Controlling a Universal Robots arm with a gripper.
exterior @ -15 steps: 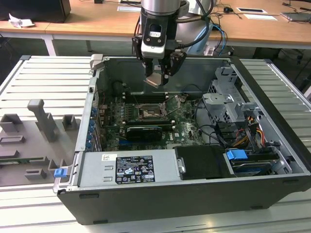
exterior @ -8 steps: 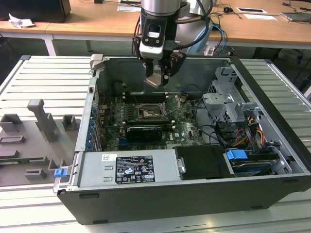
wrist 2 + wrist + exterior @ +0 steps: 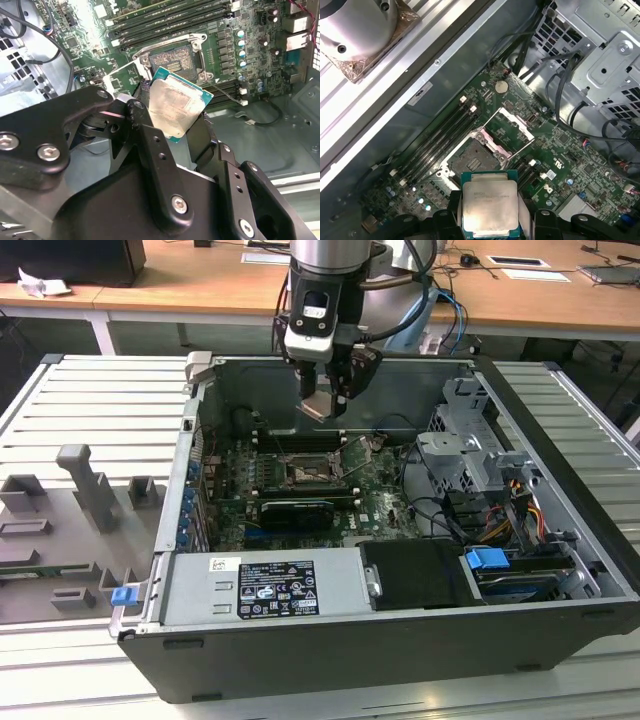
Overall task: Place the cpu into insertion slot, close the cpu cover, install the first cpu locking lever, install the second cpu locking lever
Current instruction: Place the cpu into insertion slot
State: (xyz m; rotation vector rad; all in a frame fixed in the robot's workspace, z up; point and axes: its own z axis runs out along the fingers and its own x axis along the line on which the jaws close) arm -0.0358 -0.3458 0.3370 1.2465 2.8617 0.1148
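Black gripper (image 3: pixel 322 400): clamped on the small flat square silvery-grey cpu (image 3: pixel 490 205), hanging over the far part of the open dark computer case (image 3: pixel 350 645). Square dark insertion slot (image 3: pixel 470 160): uncovered beneath; thin silver cpu cover (image 3: pixel 509 131) stands open beside it.

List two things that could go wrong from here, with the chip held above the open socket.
1. The gripper pinches the cpu only by its edges; a slip could drop it onto the contacts of the insertion slot.
2. The cpu cover stands open beside the slot; the gripper might catch it on the way down.
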